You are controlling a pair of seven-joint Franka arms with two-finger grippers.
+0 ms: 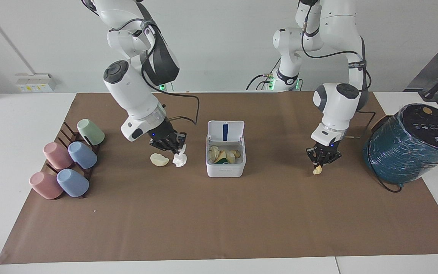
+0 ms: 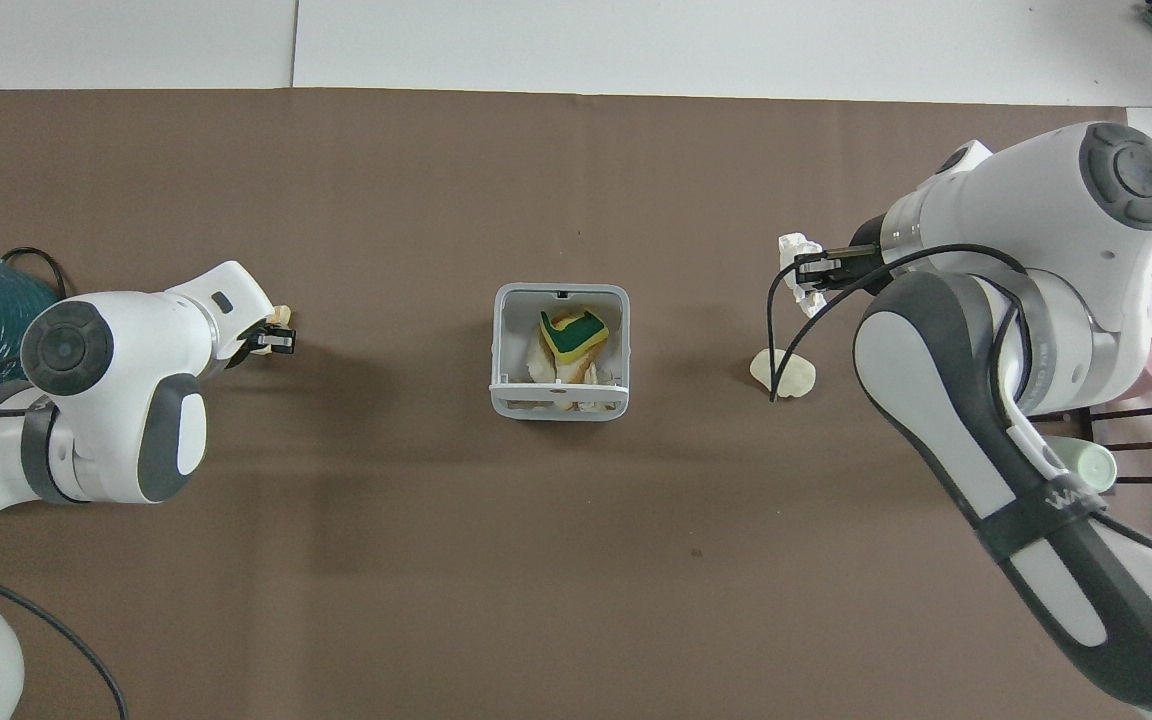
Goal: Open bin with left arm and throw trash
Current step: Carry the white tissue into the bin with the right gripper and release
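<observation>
A white table (image 1: pixel 10 125) carries a brown mat (image 1: pixel 219 220). On it sit an open bin (image 1: pixel 225 167), a pale peel (image 1: pixel 159 159), a cup rack (image 1: pixel 75 150) and a teal cylinder (image 1: pixel 405 152).

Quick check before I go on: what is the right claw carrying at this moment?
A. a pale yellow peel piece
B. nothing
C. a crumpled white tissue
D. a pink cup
C: in the facing view the right claw is shut on the crumpled white tissue, raised over the mat beside the open bin; the pale yellow peel piece hangs from the left claw.
</observation>
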